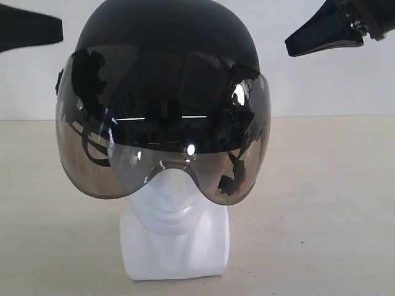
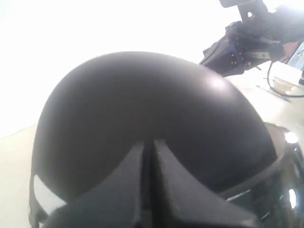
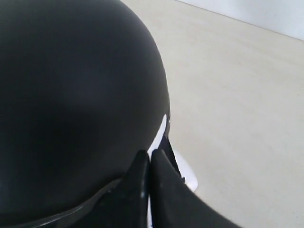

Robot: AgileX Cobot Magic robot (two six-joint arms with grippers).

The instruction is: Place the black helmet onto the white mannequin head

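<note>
Exterior view: the left gripper (image 1: 54, 29) hangs up high on the left, its black fingers pressed together on nothing. Near it, lower and in the middle, the round matte-black helmet (image 1: 166, 34) with its smoky visor sits on the shiny white plastic mannequin head (image 1: 176, 213). The right gripper (image 1: 297, 44) hangs high on the right, also closed and empty, not touching the helmet.
</note>
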